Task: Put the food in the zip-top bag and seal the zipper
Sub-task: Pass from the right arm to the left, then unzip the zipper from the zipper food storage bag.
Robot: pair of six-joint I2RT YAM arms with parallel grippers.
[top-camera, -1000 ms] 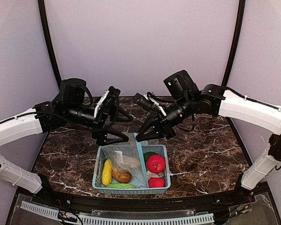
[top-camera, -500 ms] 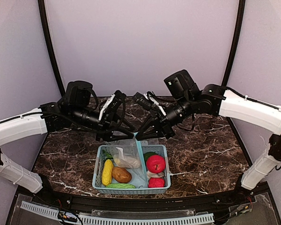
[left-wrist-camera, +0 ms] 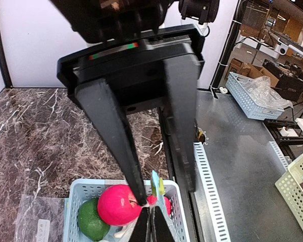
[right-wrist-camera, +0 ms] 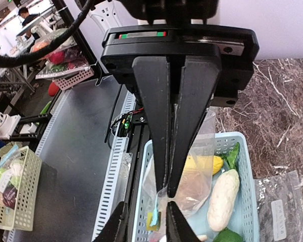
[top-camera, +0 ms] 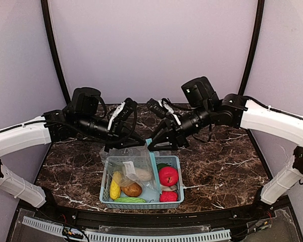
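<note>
Marble table (top-camera: 227, 166), lavender walls (top-camera: 156, 45).

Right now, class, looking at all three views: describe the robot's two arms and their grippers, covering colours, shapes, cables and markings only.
Both arms have white shell links joined by black joints and black wrist housings, with black cables looped along them. The left gripper and right gripper each carry two long, tapering matte-black fingers on a black rectangular body. A thin red-and-green strip marks each body's front edge.
</note>
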